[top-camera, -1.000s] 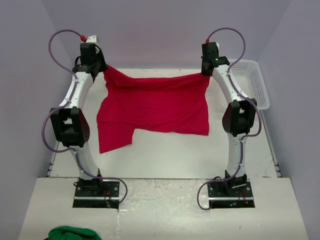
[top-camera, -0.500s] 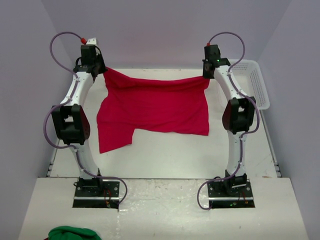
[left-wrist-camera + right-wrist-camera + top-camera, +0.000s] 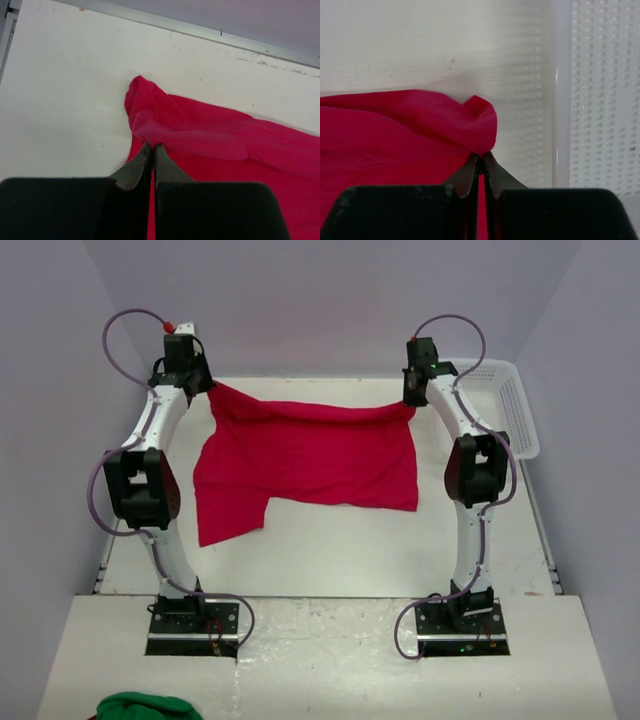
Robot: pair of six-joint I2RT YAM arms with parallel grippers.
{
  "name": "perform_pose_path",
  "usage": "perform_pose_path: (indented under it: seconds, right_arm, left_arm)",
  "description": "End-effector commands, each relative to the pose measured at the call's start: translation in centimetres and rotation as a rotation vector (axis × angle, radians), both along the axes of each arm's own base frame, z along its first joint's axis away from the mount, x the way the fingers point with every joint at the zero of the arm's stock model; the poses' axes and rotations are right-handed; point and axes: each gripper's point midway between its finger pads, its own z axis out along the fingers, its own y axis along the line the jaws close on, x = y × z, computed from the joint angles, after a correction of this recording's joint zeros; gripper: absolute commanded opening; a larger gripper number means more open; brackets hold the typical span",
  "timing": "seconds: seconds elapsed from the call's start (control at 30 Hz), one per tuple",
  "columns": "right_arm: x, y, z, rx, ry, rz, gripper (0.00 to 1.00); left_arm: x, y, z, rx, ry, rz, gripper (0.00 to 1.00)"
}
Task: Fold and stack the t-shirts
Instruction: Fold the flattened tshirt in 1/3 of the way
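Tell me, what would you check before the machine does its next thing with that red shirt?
1. Left tool pinching a far corner of the red t-shirt: ok.
2. Right tool pinching the other far corner: ok.
3. Far edge stretched between them: ok.
4. Near edge even: not ok, its left side reaches further toward the arm bases.
5. White basket apart from the cloth: ok.
6. How many layers each tool holds: cannot tell.

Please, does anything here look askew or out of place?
The red t-shirt, pinched at its far corners by the left claw and right claw, lies lopsided: its near-left part juts out well past the rest. A green cloth lies apart at the near edge, cut off by the picture.
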Motion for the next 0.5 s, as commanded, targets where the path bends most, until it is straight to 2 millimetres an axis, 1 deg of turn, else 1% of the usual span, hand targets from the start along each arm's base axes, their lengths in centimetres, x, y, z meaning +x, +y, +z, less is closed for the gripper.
perform_pose_path:
  seconds: [0.0, 0.07, 0.1, 0.13, 0.2, 0.3, 0.47]
  right_arm:
    - [-0.7, 0.9, 2.9, 0.033, -0.04, 0.009, 0.0]
    - [-1.2, 1.2, 2.7, 0.033, -0.025, 0.016, 0.0]
    - [-1.5, 1.3, 2.7, 0.033, -0.018, 0.017, 0.0]
    - [-1.8, 1.4, 2.6, 0.031, -0.008, 0.017, 0.0]
    - [-2.1, 1.4, 2.2, 0.03, 0.011, 0.015, 0.0]
    - [-3.0, 1.6, 1.1, 0.021, 0.047, 0.015, 0.0]
    - [-4.2, 2.0, 0.1, 0.021, 0.078, 0.011, 0.0]
  left_arm:
    - [-0.9, -0.3, 0.2, -0.006, 0.015, 0.015, 0.0]
    - [-1.3, 0.1, -0.3, 0.004, 0.033, 0.03, 0.0]
    - [-1.4, -0.2, -0.6, 0.001, 0.043, 0.036, 0.0]
    - [-1.7, -1.2, -0.9, 0.002, 0.056, 0.023, 0.0]
    - [-1.9, -1.4, -1.2, -0.003, 0.068, 0.026, 0.0]
    - [-2.2, -1.2, -1.9, 0.015, 0.097, 0.041, 0.0]
    - [-2.9, -0.9, -2.7, 0.036, 0.129, 0.061, 0.0]
